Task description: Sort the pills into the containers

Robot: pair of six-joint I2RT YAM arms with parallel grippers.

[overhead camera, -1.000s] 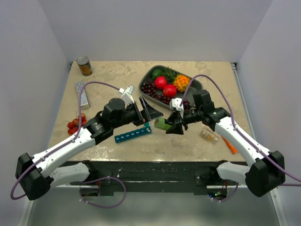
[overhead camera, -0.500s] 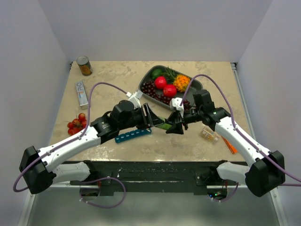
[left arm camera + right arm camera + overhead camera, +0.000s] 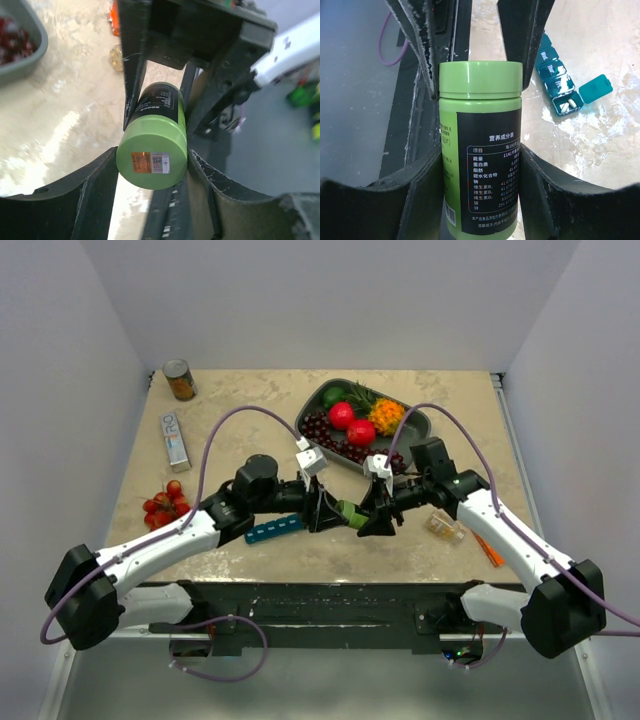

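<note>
Lying flat on the beige table (image 3: 240,400) near its front edge, the teal pill organizer (image 3: 274,530) is seen just left of where the two grippers meet, and is touched by neither. In the right wrist view one of its compartments is shown with the lid flipped open and white pills (image 3: 565,106) inside. Just right of the strip, a green bottle (image 3: 347,509) is held on its side between the arms. Its labelled body is clamped by the right gripper (image 3: 374,516), whose fingers are pressed against both sides. Its cap is enclosed by the left gripper (image 3: 322,510), set narrow enough that both fingers lie against the cap's rim. Behind them a dark grey tray (image 3: 417,424) of fruit is set. A can (image 3: 179,380) is placed at the far left corner, and cherry tomatoes (image 3: 163,503) are found near the left edge.
</note>
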